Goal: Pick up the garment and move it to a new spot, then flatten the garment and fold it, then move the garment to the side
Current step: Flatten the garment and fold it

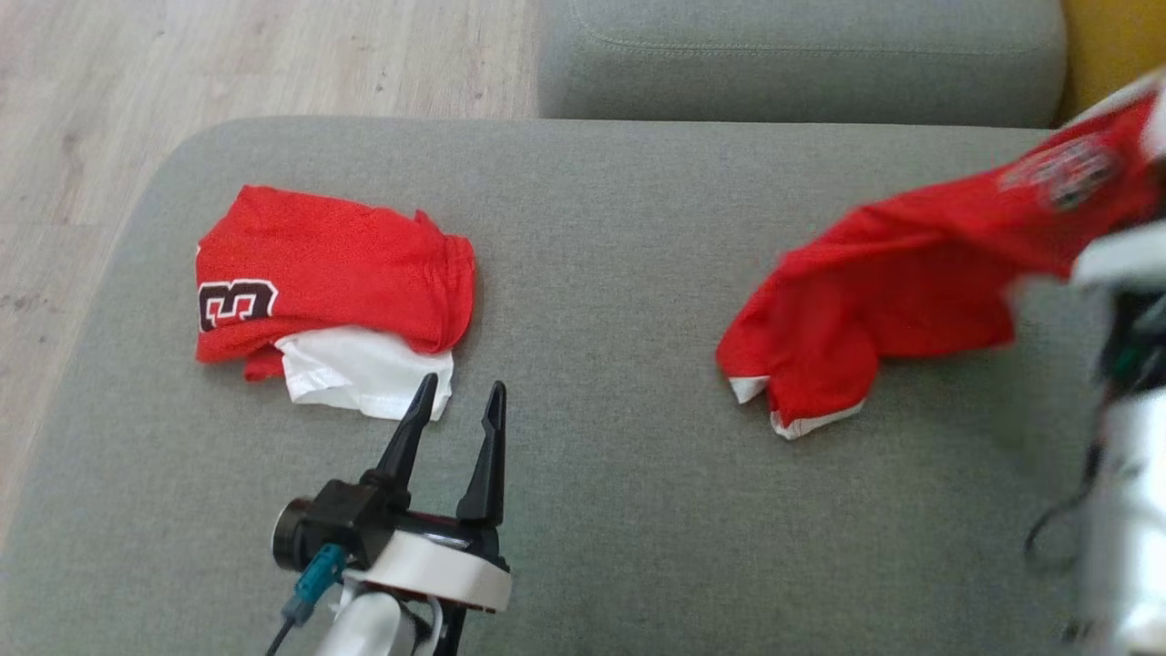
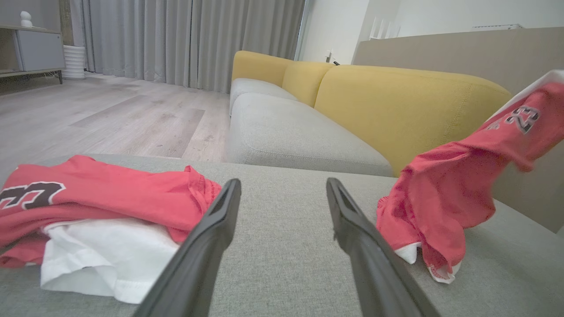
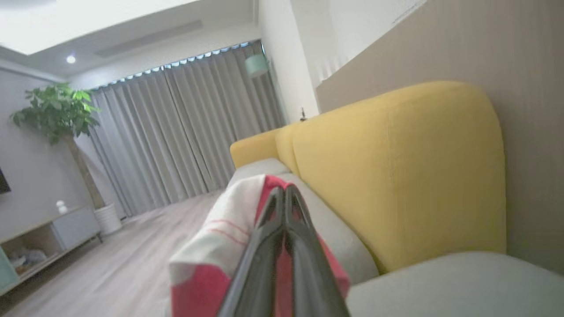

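Note:
The garment (image 1: 911, 292) is a red jersey with white trim. One end is lifted toward the upper right and its lower end trails on the grey sofa cushion (image 1: 619, 474). In the right wrist view my right gripper (image 3: 284, 191) is shut on the garment (image 3: 220, 246), with red and white cloth bunched around its fingers. The left wrist view shows the garment (image 2: 445, 193) hanging at the right, with a number print near its top. My left gripper (image 1: 461, 387) stands open and empty low over the cushion, left of the garment, and its fingertips are apart in the left wrist view (image 2: 283, 182).
A folded red jersey over a white cloth (image 1: 328, 273) lies on the cushion's left, just beyond my left fingertips. A second grey cushion (image 1: 802, 55) sits behind. A yellow backrest (image 2: 396, 101) runs along the right. Wooden floor (image 1: 182, 64) lies to the left.

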Robot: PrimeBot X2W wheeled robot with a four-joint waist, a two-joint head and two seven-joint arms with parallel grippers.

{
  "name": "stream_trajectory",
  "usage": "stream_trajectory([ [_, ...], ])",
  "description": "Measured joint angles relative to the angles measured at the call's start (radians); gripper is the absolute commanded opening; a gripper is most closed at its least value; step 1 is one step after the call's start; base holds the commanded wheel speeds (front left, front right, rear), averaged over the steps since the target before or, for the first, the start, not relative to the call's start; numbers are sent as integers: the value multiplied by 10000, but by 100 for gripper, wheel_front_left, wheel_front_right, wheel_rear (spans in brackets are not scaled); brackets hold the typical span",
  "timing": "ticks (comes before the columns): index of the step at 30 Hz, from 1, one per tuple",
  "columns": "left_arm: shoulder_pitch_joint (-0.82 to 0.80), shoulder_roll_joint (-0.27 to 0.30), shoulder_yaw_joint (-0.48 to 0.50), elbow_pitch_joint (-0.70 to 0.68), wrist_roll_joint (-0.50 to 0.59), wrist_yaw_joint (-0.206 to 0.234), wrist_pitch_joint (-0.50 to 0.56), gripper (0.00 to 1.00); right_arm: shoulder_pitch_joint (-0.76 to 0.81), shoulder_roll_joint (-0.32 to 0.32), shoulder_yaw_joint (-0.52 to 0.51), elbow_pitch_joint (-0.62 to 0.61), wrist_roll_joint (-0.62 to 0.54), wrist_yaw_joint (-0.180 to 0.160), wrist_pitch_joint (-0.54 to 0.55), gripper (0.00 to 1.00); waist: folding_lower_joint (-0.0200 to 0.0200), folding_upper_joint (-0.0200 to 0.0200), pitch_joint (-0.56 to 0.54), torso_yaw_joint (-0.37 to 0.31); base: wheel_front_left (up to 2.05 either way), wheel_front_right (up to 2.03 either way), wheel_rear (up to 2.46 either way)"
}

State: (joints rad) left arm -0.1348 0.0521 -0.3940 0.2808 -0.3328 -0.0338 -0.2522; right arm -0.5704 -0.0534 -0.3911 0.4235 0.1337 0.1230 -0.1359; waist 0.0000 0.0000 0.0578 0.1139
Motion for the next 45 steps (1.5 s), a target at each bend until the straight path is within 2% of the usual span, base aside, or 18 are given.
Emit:
stream_trajectory([
  [2, 0, 0, -2, 0, -23, 0, 0, 100, -496, -151, -228, 33, -67, 0, 247, 0, 0, 0, 16, 22, 0, 0, 0],
  [6, -2, -2, -25, -29, -127, 2, 0, 100, -2444, -1277, -502, 359, -731, 0, 748, 0, 0, 0, 56, 195, 0, 0, 0],
  [10, -2, -2, -44, -44, -230, 75, 0, 100, -4325, -2098, -441, 1035, -1360, 0, 692, 0, 1, 0, 47, 472, 0, 0, 0],
  [12, -1, 0, -33, -44, -232, 77, 0, 100, -5027, -2184, -17, 1390, -1542, 0, 541, 0, 0, 0, 31, 602, 0, 0, 0],
  [14, 3, -2, -6, -46, -230, 77, 0, 100, -5392, -2107, 840, 1674, -1613, 0, 336, 0, 0, 0, 22, 687, 0, 0, 0],
  [17, 17, 0, 58, -46, -226, 75, 0, 100, -5339, -1551, 2207, 2199, -1266, 0, 81, 0, 0, 0, -1, 700, 0, 0, 0],
  [20, 52, -2, 75, -46, -226, 75, 0, 100, -4433, -903, 3808, 2627, -506, 0, 27, 0, 0, 0, -35, 674, 0, 0, 0],
  [23, 194, 0, 67, -40, -226, 75, 0, 100, -2778, -426, 5457, 3033, 405, 2, 217, 0, 0, 0, -57, 615, 0, 0, 0],
  [27, 229, -2, 61, 2, -222, 77, 0, 100, -399, -345, 7179, 3296, 1687, 2, 965, 0, 0, 0, -69, 464, 0, 0, 0],
  [30, 229, 0, 90, 50, -178, 77, 0, 100, 792, -500, 8098, 3003, 2508, 2, 1662, 0, 0, 0, -90, 282, 0, 0, 0],
  [38, 267, -2, 127, 98, -180, 65, 0, 100, 2362, -2270, 8675, 974, 3883, 2, 4121, 0, 0, 0, -287, -463, 0, 0, 0],
  [43, 493, -2, 109, 77, -182, 77, 0, 100, 3884, -3336, 8172, -677, 4052, 2, 5559, 0, -1, 0, -432, -954, 0, 0, 0],
  [45, 508, -2, 92, 69, -182, 75, 0, 100, 4413, -3496, 7774, -1346, 4090, 2, 6015, 0, -1, 0, -452, -1117, 0, 0, 0],
])
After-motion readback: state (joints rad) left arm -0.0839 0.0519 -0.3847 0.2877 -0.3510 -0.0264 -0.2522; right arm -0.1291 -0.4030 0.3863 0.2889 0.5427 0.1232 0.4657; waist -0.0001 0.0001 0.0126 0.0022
